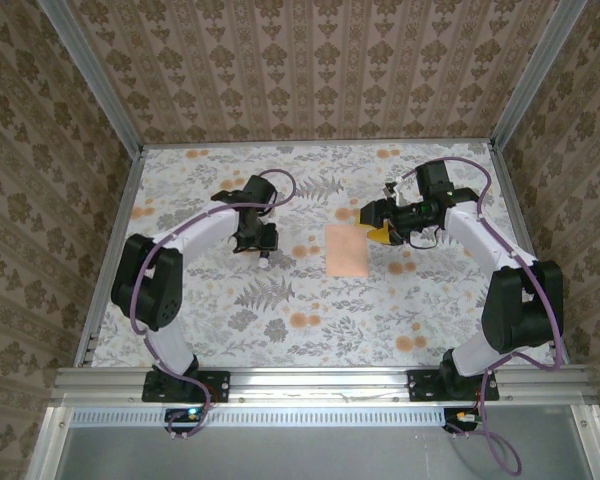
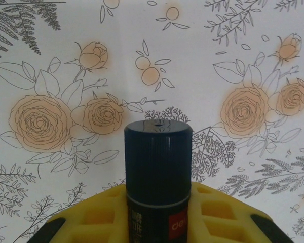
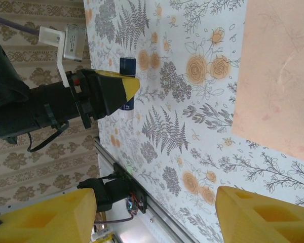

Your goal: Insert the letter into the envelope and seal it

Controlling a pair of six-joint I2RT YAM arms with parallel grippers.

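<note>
The envelope [image 1: 345,250] lies flat on the surface [image 1: 180,330] between the two pincers, just beside the right pincer [image 1: 380,222]. That pincer's jaws stand apart on nothing, so with nothing pinning the thin paper, a rub of glue could drag it askew; whether the letter is inside I cannot tell. The left pincer [image 1: 258,238] is clamped on a glue stick [image 2: 158,172] with its dark cap [image 2: 158,136] on, and the stick may twist or slip when that cap is pulled.

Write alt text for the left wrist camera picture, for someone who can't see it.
A dark-capped glue stick stands clamped in the left gripper, between its yellow fingers. Behind it lies a white table cover printed with orange roses and grey ferns.
</note>
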